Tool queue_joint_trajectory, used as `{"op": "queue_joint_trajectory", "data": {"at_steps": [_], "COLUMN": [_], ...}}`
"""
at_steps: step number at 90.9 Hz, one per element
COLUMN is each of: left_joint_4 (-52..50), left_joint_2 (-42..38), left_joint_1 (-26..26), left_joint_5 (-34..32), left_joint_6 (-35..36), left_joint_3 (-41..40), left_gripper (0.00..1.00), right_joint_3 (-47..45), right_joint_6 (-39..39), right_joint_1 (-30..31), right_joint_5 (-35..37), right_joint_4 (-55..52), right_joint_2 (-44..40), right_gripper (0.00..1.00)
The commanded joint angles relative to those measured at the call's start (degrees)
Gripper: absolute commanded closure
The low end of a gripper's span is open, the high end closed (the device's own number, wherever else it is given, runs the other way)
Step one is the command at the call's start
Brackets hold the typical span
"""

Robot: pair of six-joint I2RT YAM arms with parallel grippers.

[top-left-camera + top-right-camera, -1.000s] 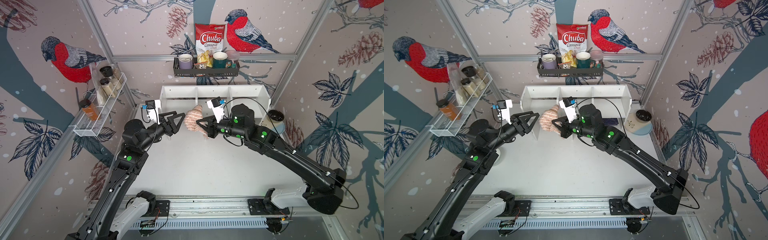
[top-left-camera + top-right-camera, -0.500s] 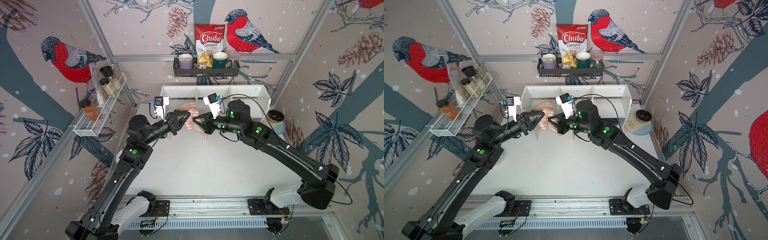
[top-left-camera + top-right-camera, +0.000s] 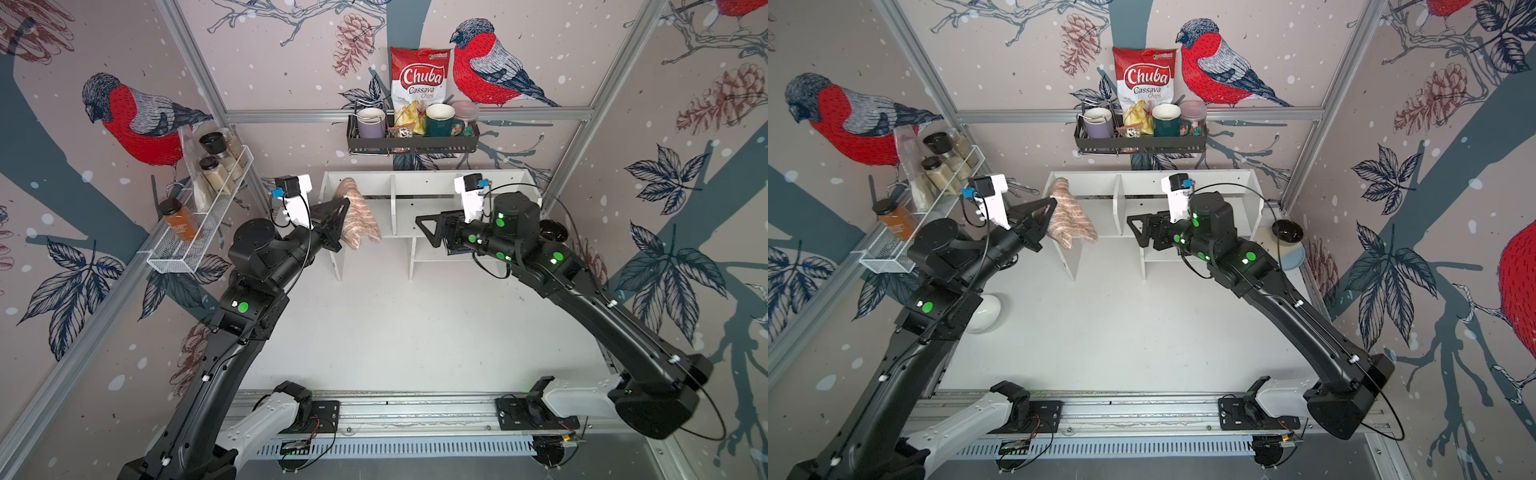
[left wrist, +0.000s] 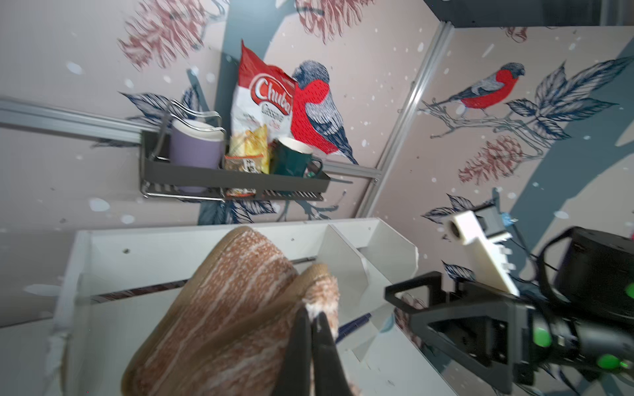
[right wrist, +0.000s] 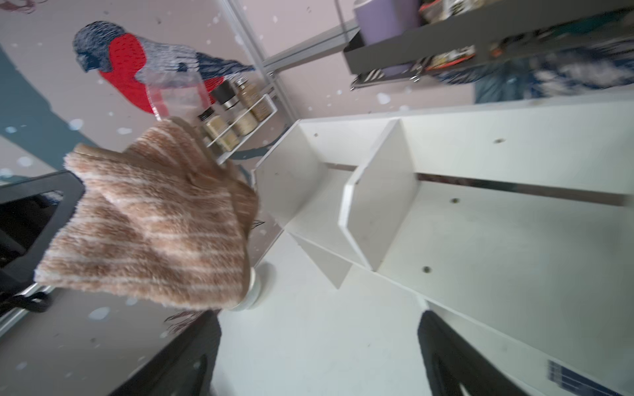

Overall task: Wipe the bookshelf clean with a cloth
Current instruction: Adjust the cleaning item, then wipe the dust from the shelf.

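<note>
Tan striped cloth [image 3: 360, 219] pinched in tight-pressed left jaws; right jaws spread wide, well apart from cloth

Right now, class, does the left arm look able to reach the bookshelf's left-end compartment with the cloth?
Probably yes. The left fingers are shut on the cloth, which hangs right at that compartment of the bookshelf with nothing between them. The right fingers, open, sit further along, clear of it.
</note>
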Motion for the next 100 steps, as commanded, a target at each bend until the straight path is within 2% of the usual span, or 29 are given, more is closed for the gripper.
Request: {"op": "queue_joint_trajectory", "data": {"at_steps": [1, 9, 16, 22, 31, 38, 52, 66, 70, 76, 88, 97, 100], "left_joint_4": [-2.2, 0.4, 2.7, 3.3, 4.7, 4.6, 4.7, 3.9, 3.6, 3.3, 3.8, 3.7, 3.5], "left_joint_2": [2.8, 6.1, 9.2, 11.3, 13.3, 15.7, 18.6, 19.6, 19.6, 19.2, 19.3, 21.1, 21.8], "left_joint_1": [-0.2, -0.1, -0.1, -0.1, -0.1, -0.1, -0.1, -0.2, -0.2, -0.2, -0.1, -0.3, -0.3], "left_joint_5": [-6.2, -5.6, -6.0, -7.8, -11.5, -13.1, -14.5, -13.7, -13.7, -13.4, -11.4, -8.9, -8.2], "left_joint_6": [5.9, 5.6, 5.9, 7.2, 9.0, 9.7, 9.1, 8.0, 7.8, 7.1, 6.0, 4.6, 4.2], "left_joint_3": [2.3, 1.9, 1.2, 0.7, -1.1, -1.3, -2.6, -5.4, -6.0, -6.9, -8.4, -7.8, -7.5], "left_gripper": [1.0, 1.0, 1.0, 1.0, 1.0, 1.0, 0.98, 0.57, 0.51, 0.46, 0.44, 0.46, 0.5], "right_joint_3": [2.2, 4.8, 5.2, 5.3, 4.9, 4.5, 2.7, 0.2, -0.7, -2.1, -3.7, -4.7, -5.0], "right_joint_6": [-0.8, 1.3, 1.5, 1.4, -0.3, -2.8, -2.8, -3.3, -3.8, -4.4, -4.5, -4.7, -4.7], "right_joint_1": [-5.4, -15.9, -23.9, -30.2, -35.8, -37.0, -37.3, -37.5, -37.5, -37.5, -37.5, -37.5, -37.5], "right_joint_5": [22.1, 25.9, 27.4, 24.3, 14.1, 6.4, 5.1, 4.9, 4.6, 4.6, 4.1, 4.0, 4.3], "right_joint_4": [-9.4, -16.0, -18.4, -19.3, -18.8, -17.8, -15.7, -13.1, -12.6, -11.4, -10.5, -10.2, -10.3], "right_joint_2": [-2.8, -3.0, -2.7, -1.8, 1.5, 4.1, 6.8, 8.0, 8.2, 8.3, 8.3, 8.0, 8.0], "right_gripper": [0.08, 0.12, 0.12, 0.11, 0.11, 0.1, 0.15, 0.25, 0.28, 0.38, 0.61, 0.75, 0.79]}}
